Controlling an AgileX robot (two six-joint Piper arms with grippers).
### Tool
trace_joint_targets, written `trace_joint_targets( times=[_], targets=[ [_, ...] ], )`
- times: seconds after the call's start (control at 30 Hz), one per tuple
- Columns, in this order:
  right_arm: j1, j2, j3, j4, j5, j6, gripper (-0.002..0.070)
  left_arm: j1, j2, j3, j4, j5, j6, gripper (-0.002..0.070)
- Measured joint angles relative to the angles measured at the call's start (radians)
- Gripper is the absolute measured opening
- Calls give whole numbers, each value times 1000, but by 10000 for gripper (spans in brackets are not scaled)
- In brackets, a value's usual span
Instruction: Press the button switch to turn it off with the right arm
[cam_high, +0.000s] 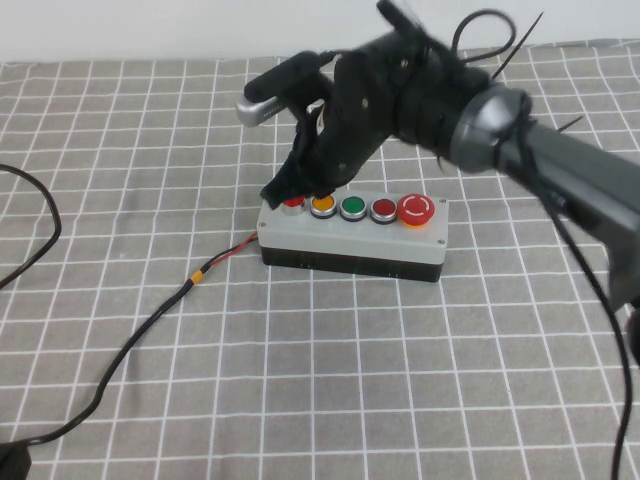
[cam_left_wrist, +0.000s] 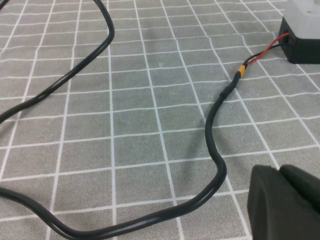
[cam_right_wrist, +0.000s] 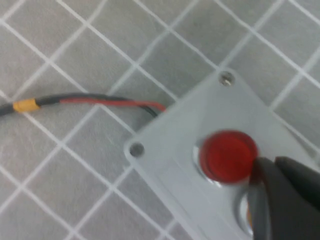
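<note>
The button switch (cam_high: 350, 238) lies in the middle of the checked cloth, with a light grey top and a black base. Its row runs red button (cam_high: 293, 203), orange (cam_high: 322, 206), green (cam_high: 353, 208), dark red (cam_high: 384, 209), big red mushroom (cam_high: 417, 209). My right gripper (cam_high: 298, 190) reaches in from the right and points down at the box's left end. In the right wrist view its dark fingers (cam_right_wrist: 280, 200) lie together, with the tip (cam_right_wrist: 267, 167) between the red button (cam_right_wrist: 227, 155) and the partly covered orange one. My left gripper (cam_left_wrist: 280, 172) hangs low over the cloth, fingers together and empty.
The box's black cable (cam_high: 150, 320), with red wires and an orange band (cam_high: 198, 273), runs from the box's left end toward the front left, and shows in the left wrist view (cam_left_wrist: 215, 135). A second black cable (cam_high: 40, 215) curves at the left edge.
</note>
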Motion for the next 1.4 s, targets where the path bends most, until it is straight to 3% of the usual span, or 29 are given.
trace_joint_targets(
  times=[0.57, 0.77, 0.97, 1.4],
  targets=[
    [0, -474, -20, -93, 146, 40, -16, 0, 0, 0, 0, 0, 0, -3],
    [0, -649, 81, -130, 146, 79, -16, 0, 0, 0, 0, 0, 0, -3],
    [0, -886, 354, -186, 62, 151, -16, 0, 0, 0, 0, 0, 0, -3],
    [0, -1554, 1215, -328, -221, 374, -16, 0, 0, 0, 0, 0, 0, -3]
  ],
)
